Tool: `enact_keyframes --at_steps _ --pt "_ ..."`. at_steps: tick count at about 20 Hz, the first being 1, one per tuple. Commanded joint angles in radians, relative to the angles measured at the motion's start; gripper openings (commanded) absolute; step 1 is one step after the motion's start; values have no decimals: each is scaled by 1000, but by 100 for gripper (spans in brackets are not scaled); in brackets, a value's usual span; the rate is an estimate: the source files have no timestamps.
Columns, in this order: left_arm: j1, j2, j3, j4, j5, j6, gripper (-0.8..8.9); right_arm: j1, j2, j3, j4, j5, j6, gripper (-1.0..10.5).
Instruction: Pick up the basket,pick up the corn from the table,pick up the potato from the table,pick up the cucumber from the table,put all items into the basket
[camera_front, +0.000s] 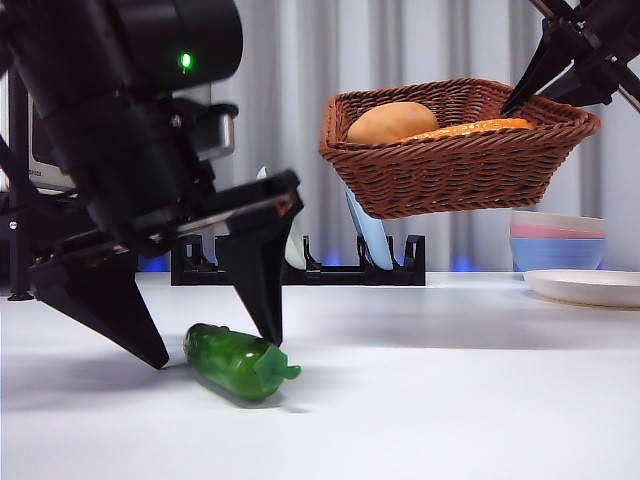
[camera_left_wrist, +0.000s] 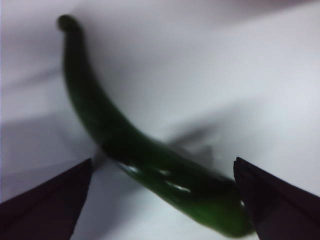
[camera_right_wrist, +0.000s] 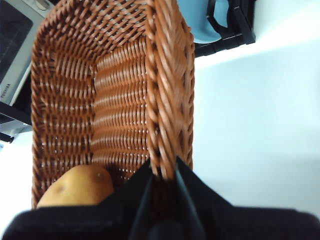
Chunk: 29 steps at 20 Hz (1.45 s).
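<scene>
- White surface (camera_front: 450, 400) up front: we see the left tool (camera_front: 215, 345) spread astride the lying cucumber (camera_front: 238, 361); basket (camera_front: 455, 165) aloft carries potato (camera_front: 390, 122) and corn (camera_front: 470, 128).
- Left wrist: jaws flank cucumber (camera_left_wrist: 140, 150), ungrasped.
- Right wrist: right tool (camera_right_wrist: 162, 175) pinches basket (camera_right_wrist: 115, 100) rim, keeping it reachable.

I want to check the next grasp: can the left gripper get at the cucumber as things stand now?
Probably yes. The left gripper is down at the table with its jaws open on either side of the cucumber, and nothing lies between them. The right gripper holds the basket up, clear of it.
</scene>
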Motion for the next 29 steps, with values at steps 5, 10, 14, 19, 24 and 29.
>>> enact_keyframes --at_steps 5,10,14,19,24,29 --pt "16 22 -5 4 -15 60 21 0 -3 11 20 -8 19 -12" --pt "16 14 -4 -58 31 198 -8 0 -3 11 20 -8 16 -12" --pt "16 -72 93 -375 277 500 -8 0 -3 11 20 -6 17 -12" --pt "16 -232 320 -484 576 697 -8 28 -3 11 19 -5 19 -12" --pt "16 -252 456 -40 351 443 -8 108 -3 11 10 0 20 -12" --pt "17 -177 456 216 39 228 -8 212 -3 11 10 52 22 -12"
